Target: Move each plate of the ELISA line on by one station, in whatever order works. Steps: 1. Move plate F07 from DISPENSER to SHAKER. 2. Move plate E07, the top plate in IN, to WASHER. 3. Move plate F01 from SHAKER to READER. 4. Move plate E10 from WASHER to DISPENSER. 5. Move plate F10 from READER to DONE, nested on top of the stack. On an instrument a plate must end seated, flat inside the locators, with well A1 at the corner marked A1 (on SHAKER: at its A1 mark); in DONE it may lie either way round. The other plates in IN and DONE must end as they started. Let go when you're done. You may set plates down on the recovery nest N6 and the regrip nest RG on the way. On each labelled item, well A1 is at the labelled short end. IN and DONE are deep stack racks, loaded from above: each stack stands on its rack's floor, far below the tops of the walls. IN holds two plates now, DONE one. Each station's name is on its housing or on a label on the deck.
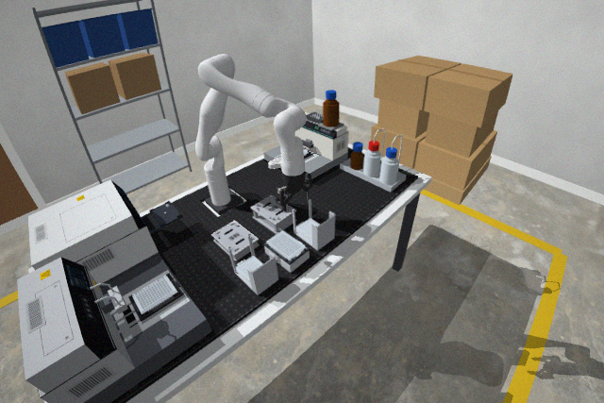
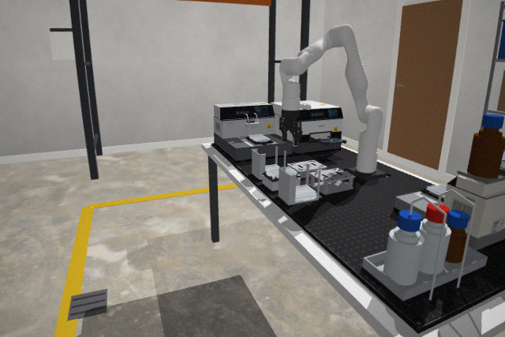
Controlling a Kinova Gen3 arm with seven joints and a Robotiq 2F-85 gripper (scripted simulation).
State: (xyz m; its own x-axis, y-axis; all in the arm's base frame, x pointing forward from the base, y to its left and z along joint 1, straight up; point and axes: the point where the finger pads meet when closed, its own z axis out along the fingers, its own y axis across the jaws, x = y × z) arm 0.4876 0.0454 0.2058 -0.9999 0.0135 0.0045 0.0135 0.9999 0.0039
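Plates sit on a black perforated deck (image 1: 341, 189) over concrete floor (image 1: 439, 291).

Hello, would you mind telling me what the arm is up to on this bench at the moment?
The white arm is handling microplates between bench stations. Its hand is wide open and holds nothing, hanging over the small nests and a deep stack rack near the front edge. One plate sits on a nest, another on the large instrument's tray.

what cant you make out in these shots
- Station names and plate labels: too small and blurred in both views.
- Plates inside the two deep racks: top view, walls hide them.
- What sits under the open gripper: top view, its fingers and the arm cover it.
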